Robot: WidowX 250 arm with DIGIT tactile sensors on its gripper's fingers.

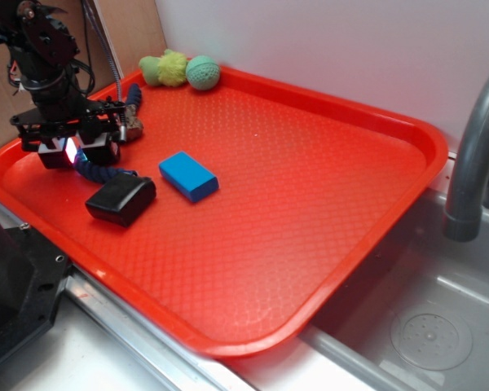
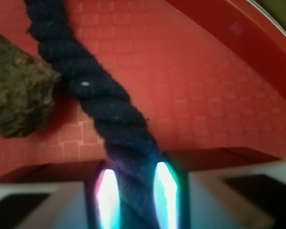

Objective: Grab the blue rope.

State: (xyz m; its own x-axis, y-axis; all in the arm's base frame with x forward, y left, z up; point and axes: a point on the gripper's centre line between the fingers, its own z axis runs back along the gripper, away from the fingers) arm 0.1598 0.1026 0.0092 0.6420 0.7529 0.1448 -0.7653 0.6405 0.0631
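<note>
The blue rope (image 2: 100, 100), a dark navy twisted cord, runs from the top left of the wrist view down between my pads (image 2: 108, 193), which glow on both sides of it and press against it. My gripper (image 2: 136, 179) is shut on the rope. In the exterior view the gripper (image 1: 75, 152) sits low at the left end of the red tray (image 1: 326, 212). The rope (image 1: 98, 170) shows below it and curves away behind it toward the tray's back rim.
A black pouch-like object (image 1: 121, 200) lies just right of the gripper, and a bright blue block (image 1: 188, 176) beyond it. A rough brown lump (image 2: 19, 95) lies beside the rope. Green knitted toys (image 1: 179, 71) sit at the back rim. A grey faucet (image 1: 473, 155) and a sink (image 1: 424, 326) are right.
</note>
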